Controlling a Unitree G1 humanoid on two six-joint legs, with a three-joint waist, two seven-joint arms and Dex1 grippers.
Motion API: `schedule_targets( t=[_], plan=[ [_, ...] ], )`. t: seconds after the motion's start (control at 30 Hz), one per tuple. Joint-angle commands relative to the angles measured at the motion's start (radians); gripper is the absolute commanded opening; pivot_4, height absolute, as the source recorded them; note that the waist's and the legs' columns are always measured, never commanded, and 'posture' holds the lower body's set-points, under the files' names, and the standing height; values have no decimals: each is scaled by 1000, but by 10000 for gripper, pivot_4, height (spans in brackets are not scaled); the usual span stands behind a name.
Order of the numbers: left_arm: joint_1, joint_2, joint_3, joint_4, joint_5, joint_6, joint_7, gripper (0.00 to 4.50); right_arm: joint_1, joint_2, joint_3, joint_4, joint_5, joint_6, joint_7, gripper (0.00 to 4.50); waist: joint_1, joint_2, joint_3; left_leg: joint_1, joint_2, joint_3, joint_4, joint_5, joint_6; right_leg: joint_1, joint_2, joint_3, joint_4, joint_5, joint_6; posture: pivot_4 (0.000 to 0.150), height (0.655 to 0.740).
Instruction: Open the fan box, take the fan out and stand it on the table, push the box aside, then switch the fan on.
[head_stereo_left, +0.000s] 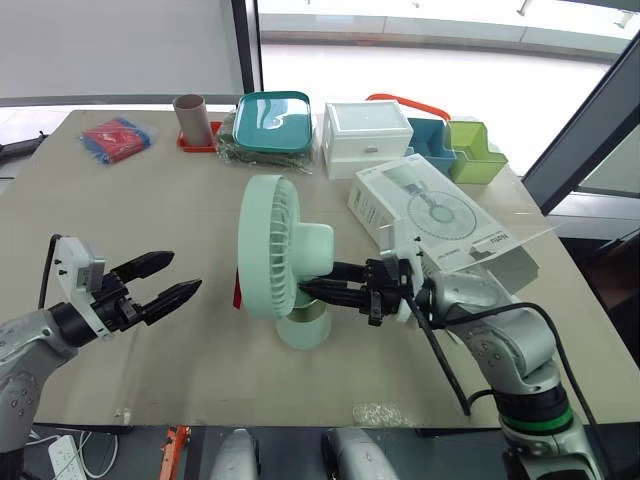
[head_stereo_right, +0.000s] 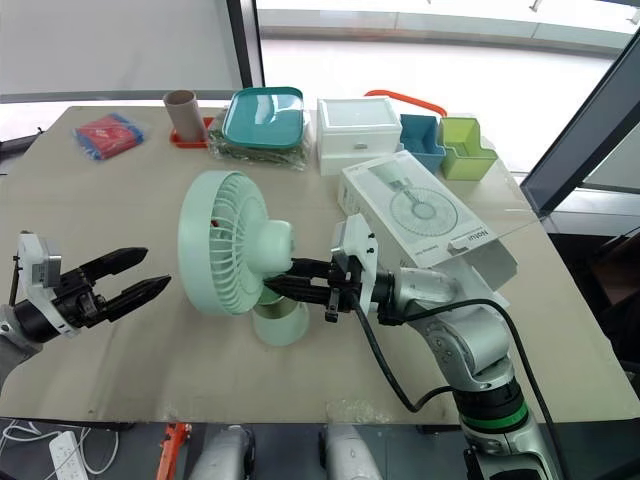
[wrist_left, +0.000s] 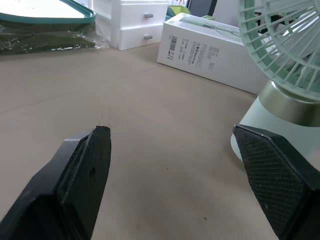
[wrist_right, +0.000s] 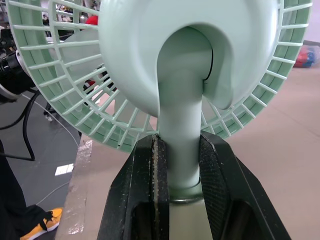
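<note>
Two grippers are up in the head views. The right gripper (head_stereo_left: 312, 291) comes in from the lower right of the frame, and its black fingers (wrist_right: 142, 190) pinch the fan's neck (wrist_right: 181, 130), one on each side just above the base. The wrist view confirms the contact. The mint-green desk fan (head_stereo_left: 270, 250) stands upright on its round base (head_stereo_left: 303, 328) at the centre of the table (head_stereo_left: 120, 220), with the grille facing the left side of the frame.

The left gripper (head_stereo_left: 184, 271) is at the lower left, claw spread wide and holding nothing. It points toward the fan but sits apart from it.

The fan box (head_stereo_left: 440, 215) lies flat on the table at the right of centre, behind my right arm and near the fan but not touching it.

Along the far edge, going left to right across the top of the frame:
- a red-and-blue packet (head_stereo_left: 117, 138)
- a cardboard tube (head_stereo_left: 190, 115)
- stacked teal trays (head_stereo_left: 272, 120)
- a white drawer unit (head_stereo_left: 365, 135)
- a blue bin (head_stereo_left: 432, 140)
- a green bin (head_stereo_left: 475, 152)
</note>
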Motion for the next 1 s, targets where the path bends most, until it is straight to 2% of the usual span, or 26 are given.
schedule_targets(
  t=[0.03,0.27,0.3,0.37,0.73,1.0],
  plan=[
    [3,15,7,-32,2,-14,-23,29444,3,10,4,-10,-11,-76,18,6283,0,0,0,0,0,0,0,0,0,0,0,0,0,0,0,1500,7400],
    [8,27,-49,-32,30,-24,-90,8698,-6,29,21,7,-15,-90,8,6283,1,0,0,0,0,0,0,0,0,0,0,0,0,0,0,1500,7400],
    [0,24,-66,-28,40,-25,-93,3737,-9,34,27,9,-17,-91,8,6283,1,0,0,0,0,0,0,0,0,0,0,0,0,0,0,1500,7400],
    [-9,20,-100,-26,59,-31,-104,792,-14,44,35,9,-13,-89,9,6283,1,0,0,0,0,0,0,0,0,0,0,0,0,0,0,1500,7400],
    [-101,-55,-270,58,181,-101,-97,792,-21,76,72,35,-38,-126,23,6283,2,0,0,0,0,0,1,0,0,1,0,0,1,0,0,1500,7400],
    [-97,-82,-314,86,222,-140,-115,792,-11,90,98,61,-85,-160,17,6283,0,0,0,0,0,-1,1,0,0,0,0,-1,2,0,0,1500,7400]
  ],
)
